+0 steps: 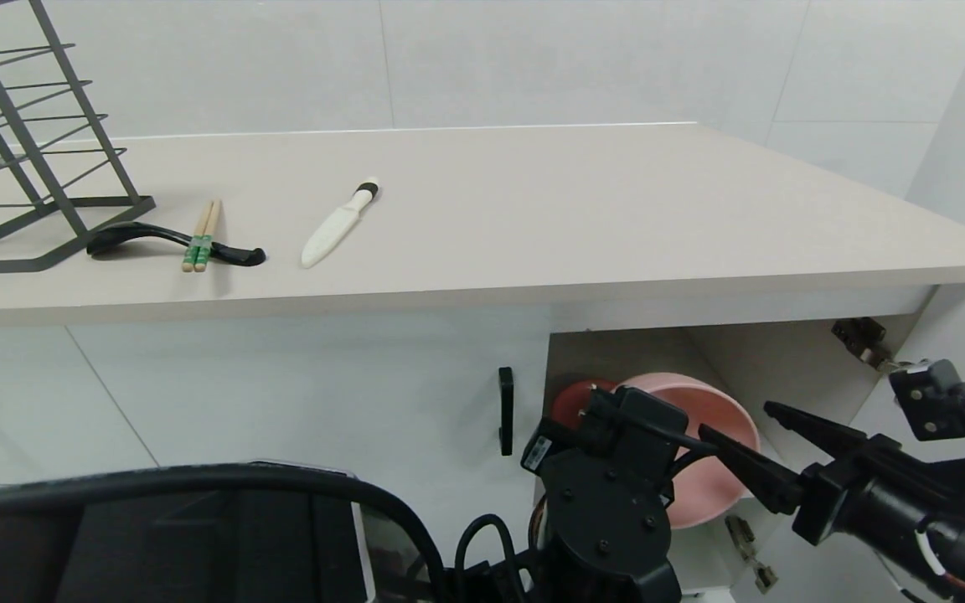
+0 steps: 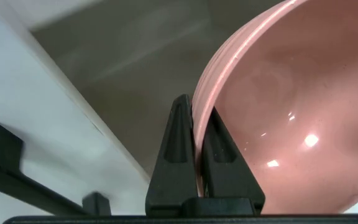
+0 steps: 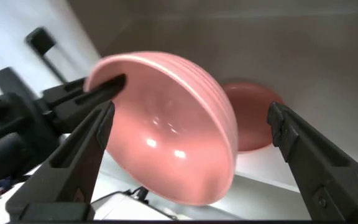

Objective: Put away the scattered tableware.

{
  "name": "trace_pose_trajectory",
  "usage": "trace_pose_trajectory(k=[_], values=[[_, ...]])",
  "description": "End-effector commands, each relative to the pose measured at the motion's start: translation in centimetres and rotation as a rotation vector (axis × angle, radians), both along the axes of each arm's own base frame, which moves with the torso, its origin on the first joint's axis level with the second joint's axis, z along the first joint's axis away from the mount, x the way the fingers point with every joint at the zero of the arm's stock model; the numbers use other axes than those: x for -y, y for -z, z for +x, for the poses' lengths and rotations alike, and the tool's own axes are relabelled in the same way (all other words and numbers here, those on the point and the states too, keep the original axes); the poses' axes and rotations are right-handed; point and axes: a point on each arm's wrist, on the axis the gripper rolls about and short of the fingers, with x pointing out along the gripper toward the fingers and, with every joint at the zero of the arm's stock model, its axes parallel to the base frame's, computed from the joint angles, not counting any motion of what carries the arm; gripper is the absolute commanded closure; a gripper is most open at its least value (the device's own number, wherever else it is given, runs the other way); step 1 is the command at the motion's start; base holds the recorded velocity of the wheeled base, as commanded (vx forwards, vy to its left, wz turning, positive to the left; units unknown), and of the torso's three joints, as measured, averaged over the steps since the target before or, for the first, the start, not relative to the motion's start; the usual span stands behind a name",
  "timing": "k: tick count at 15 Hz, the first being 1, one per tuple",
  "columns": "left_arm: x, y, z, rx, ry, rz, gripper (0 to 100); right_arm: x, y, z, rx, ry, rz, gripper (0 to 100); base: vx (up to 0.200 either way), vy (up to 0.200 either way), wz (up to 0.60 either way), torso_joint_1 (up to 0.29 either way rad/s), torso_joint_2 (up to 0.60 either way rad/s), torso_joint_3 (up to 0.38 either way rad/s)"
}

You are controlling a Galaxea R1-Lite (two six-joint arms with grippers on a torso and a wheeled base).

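A pink bowl [image 1: 713, 444] is tilted on edge inside the open lower cabinet. My left gripper [image 2: 197, 109] is shut on its rim, one finger inside and one outside; it also shows in the right wrist view as the left gripper [image 3: 104, 84]. The pink bowl [image 2: 291, 112] is held a little above the shelf. My right gripper [image 1: 738, 419] is open just right of the bowl, and its fingers [image 3: 284, 134] straddle the pink bowl [image 3: 173, 143] without touching it. On the counter lie a white knife [image 1: 338, 224], a pair of chopsticks [image 1: 201, 236] and a black spoon [image 1: 172, 241].
A red dish [image 1: 575, 402] stands at the back of the cabinet behind the bowl, the same red dish [image 3: 253, 118] showing in the right wrist view. A dark wire rack [image 1: 22, 142] stands at the counter's far left. The cabinet door [image 1: 952, 368] hangs open at the right.
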Motion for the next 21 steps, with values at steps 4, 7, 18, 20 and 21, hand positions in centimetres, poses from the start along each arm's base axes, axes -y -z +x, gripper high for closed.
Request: trace_pose_trajectory(k=[4, 7, 18, 20, 21], values=[[0.03, -0.40, 0.25, 0.031, 0.002, -0.066, 100, 0.98, 0.62, 0.88, -0.026, 0.068, -0.023, 0, 0.000, 0.000, 0.00, 0.000, 0.00, 0.000], [0.12, -0.35, 0.49, 0.052, 0.003, -0.110, 100, 0.94, 0.72, 0.98, -0.030, 0.068, -0.025, 0, 0.000, 0.000, 0.00, 0.000, 0.00, 0.000], [0.69, -0.43, 0.14, 0.085, 0.076, -0.165, 0, 0.44, 0.26, 1.15, 0.013, 0.046, -0.007, 100, 0.000, 0.000, 0.00, 0.000, 0.00, 0.000], [0.74, -0.52, -0.01, 0.098, 0.097, -0.159, 0, 0.51, 0.60, 1.33, -0.004, 0.054, -0.015, 100, 0.000, 0.000, 0.00, 0.000, 0.00, 0.000], [0.74, -0.65, -0.10, 0.109, 0.107, -0.165, 0, 0.54, 0.71, 1.41, -0.009, 0.057, -0.017, 100, 0.000, 0.000, 0.00, 0.000, 0.00, 0.000]])
